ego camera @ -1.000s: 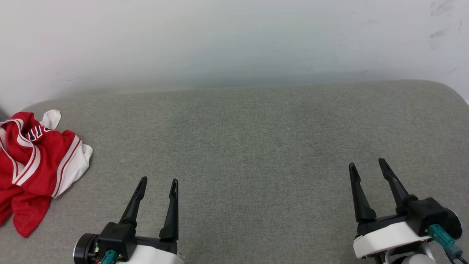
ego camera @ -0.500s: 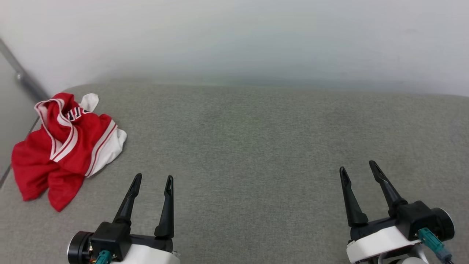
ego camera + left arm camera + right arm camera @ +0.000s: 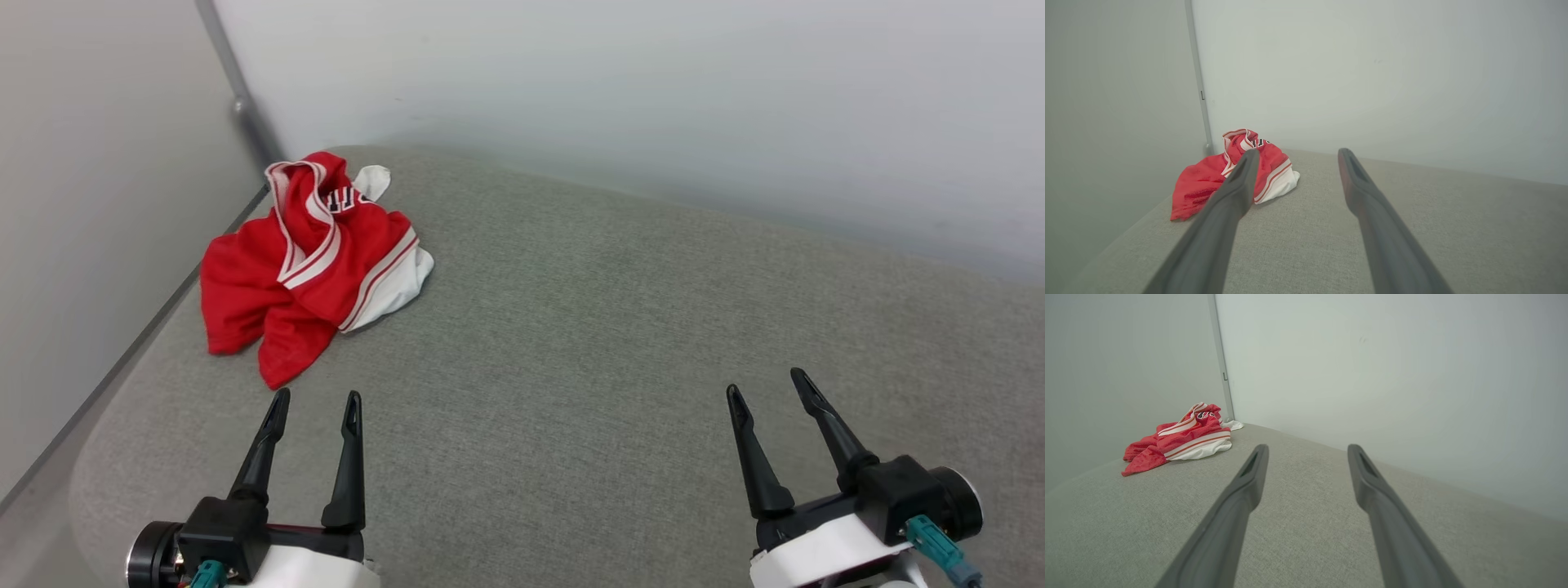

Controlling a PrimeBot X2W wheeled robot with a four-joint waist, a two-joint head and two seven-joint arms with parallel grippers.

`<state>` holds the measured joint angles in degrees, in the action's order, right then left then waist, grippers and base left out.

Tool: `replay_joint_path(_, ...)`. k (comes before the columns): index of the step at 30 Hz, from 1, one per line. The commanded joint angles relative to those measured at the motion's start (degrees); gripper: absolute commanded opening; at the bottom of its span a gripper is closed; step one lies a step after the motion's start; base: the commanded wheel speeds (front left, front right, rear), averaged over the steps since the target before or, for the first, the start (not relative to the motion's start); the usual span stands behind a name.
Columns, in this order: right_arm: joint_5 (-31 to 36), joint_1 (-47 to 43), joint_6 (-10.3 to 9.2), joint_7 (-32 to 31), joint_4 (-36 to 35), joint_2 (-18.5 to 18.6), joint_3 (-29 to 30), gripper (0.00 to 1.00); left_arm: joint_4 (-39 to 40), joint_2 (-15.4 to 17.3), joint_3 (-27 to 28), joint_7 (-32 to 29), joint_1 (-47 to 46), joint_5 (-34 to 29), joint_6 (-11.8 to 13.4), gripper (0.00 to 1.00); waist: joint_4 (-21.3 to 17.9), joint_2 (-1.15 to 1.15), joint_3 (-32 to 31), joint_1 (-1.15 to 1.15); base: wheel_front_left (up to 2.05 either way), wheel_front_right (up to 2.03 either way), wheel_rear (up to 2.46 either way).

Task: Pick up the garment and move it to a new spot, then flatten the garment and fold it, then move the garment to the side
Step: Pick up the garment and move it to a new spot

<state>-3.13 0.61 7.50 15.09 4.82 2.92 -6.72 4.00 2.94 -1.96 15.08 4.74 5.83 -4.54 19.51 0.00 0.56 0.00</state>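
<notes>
Grey fabric surface [image 3: 612,327] w/ white walls [image 3: 653,82]

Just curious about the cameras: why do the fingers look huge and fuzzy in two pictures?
Left wrist view: the left gripper's fingers sit near the wide-angle lens, so they look large and blurred, while the jersey is sharp. Right wrist view: the right gripper's fingers likewise. Head view: soft, even light, no glare.

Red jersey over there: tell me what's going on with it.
Nothing is handling it yet. The garment lies crumpled at the far left corner of the grey cushion, close to the wall. The left tool and right tool are both open and empty, short of it; the left is nearer.
</notes>
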Motion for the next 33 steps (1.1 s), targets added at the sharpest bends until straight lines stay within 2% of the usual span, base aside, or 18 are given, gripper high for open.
replay_joint_path(1, 0.1, -0.5, -0.02, 0.1, 0.0, -0.1, -0.4, 1.00, 0.1, -0.1, 0.0, 0.1, 0.8, -0.3, -0.3, 1.00, 2.4, 0.00, -0.3, 0.00, 0.00, 0.00, 0.00)
replay_joint_path(10, 0.2, -1.0, -0.02, 0.1, 0.0, -0.1, -1.8, 1.00, 0.1, -0.1, 0.1, 0.1, 0.9, -0.7, -0.8, 1.00, 6.2, 0.00, -0.8, 0.00, 0.00, 0.00, 0.00)
replay_joint_path(18, -0.1, -0.8, -0.02, 0.1, 0.1, -0.1, -2.1, 1.00, -0.3, -0.1, 0.6, 0.1, 1.5, -0.9, -1.3, 1.00, 7.7, 0.00, -1.4, 0.00, 0.00, 0.00, 0.00)
replay_joint_path(26, 0.2, -0.7, -0.02, 0.1, 0.0, -0.1, -2.4, 1.00, -0.5, -0.1, 1.4, 0.1, 1.2, -0.2, -1.5, 1.00, 7.7, 0.00, -1.0, 0.00, 0.00, 0.00, 0.00)
replay_joint_path(33, 2.6, 1.2, -0.02, 0.1, -1.1, -0.1, -2.1, 1.00, -1.3, -0.1, 1.8, 0.1, -1.0, 1.2, -2.1, 1.00, 5.6, 0.00, 3.0, 0.00, 0.00, 0.00, 0.00)
